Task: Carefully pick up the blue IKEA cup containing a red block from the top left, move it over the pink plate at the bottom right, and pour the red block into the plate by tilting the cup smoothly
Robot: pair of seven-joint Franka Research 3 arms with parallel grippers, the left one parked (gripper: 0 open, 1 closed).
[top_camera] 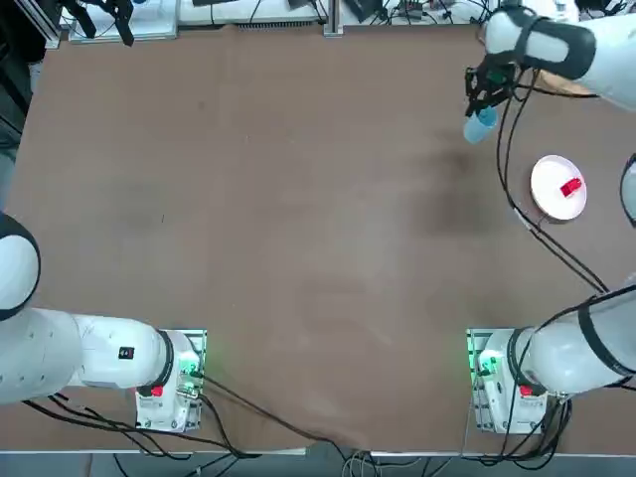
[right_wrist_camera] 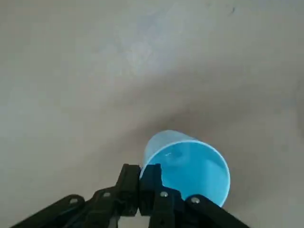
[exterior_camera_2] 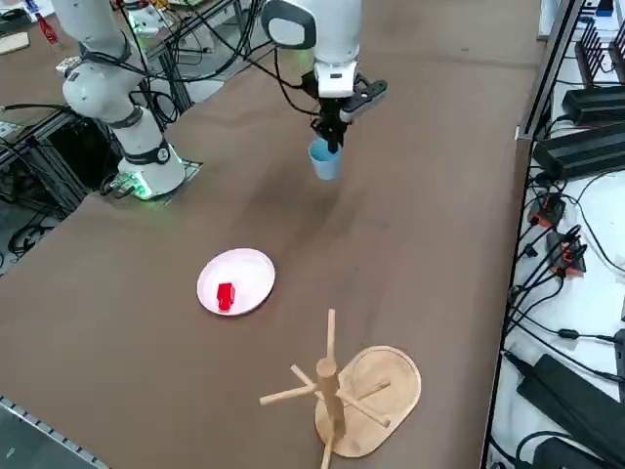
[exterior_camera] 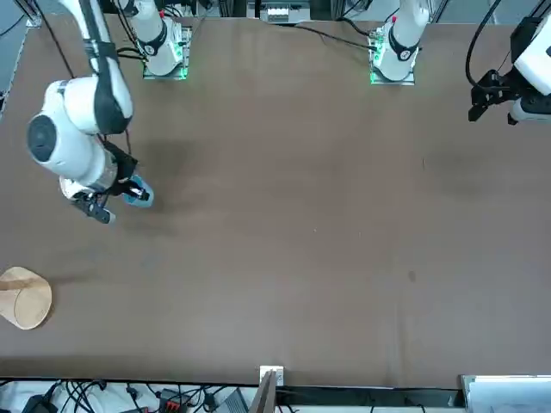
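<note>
My right gripper (top_camera: 487,102) is shut on the rim of the blue IKEA cup (top_camera: 480,125), holding it above the table at the far right. The wrist view looks into the cup (right_wrist_camera: 187,166), which has nothing inside, with my gripper (right_wrist_camera: 140,183) pinching its wall. From the side the cup (exterior_camera_2: 324,158) hangs roughly upright under the gripper (exterior_camera_2: 331,138). The front view shows the cup (exterior_camera: 138,193) tucked beside my wrist. The red block (top_camera: 570,187) lies on the pink plate (top_camera: 553,175), nearer my base than the cup. From the side the block (exterior_camera_2: 226,295) rests in the plate (exterior_camera_2: 250,274).
A wooden peg stand on a tan oval dish (exterior_camera_2: 386,386) stands near the table's right edge beyond the plate, also showing as the dish (exterior_camera: 24,297) in the front view. Cables (top_camera: 542,234) from my arm trail over the table beside the plate.
</note>
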